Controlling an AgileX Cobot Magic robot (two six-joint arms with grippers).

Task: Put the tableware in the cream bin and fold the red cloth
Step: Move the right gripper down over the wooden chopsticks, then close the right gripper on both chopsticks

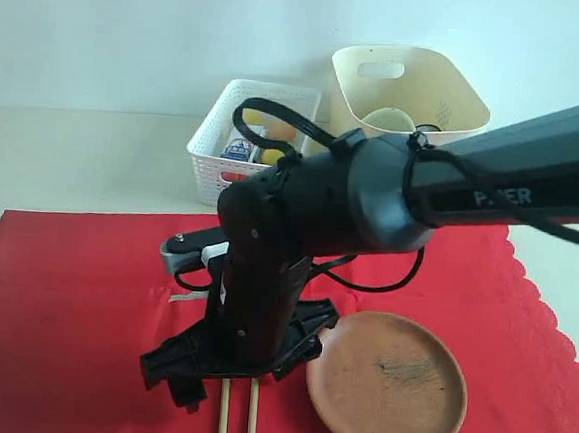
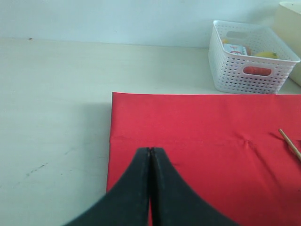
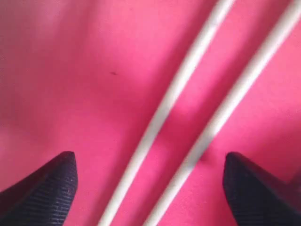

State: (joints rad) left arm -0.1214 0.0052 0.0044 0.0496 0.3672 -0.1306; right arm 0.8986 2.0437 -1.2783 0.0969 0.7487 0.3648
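Observation:
The red cloth (image 1: 72, 300) lies spread flat over the front of the table. On it lie the two wooden chopsticks (image 1: 237, 421), side by side. My right gripper (image 1: 242, 378) points straight down over them. In the right wrist view it is open (image 3: 149, 159), with both chopsticks (image 3: 175, 89) between its fingers (image 3: 56, 183), close above the cloth. The brown plate (image 1: 387, 385) rests on the cloth just right of the gripper. The cream bin (image 1: 410, 81) stands at the back with the pale green bowl (image 1: 385, 119) inside. My left gripper (image 2: 150, 151) is shut and empty over the cloth's left edge (image 2: 112, 141). A grey utensil handle shows on the cloth just left of the right gripper, and a dark-rimmed, cup-like thing beside the bowl in the bin.
The white lattice basket (image 1: 250, 138) with food items stands left of the cream bin, behind the cloth. The right arm (image 1: 492, 192) crosses the scene from the right. Bare pale table (image 2: 51, 117) lies left of the cloth. A chopstick tip (image 2: 290, 143) shows in the left wrist view.

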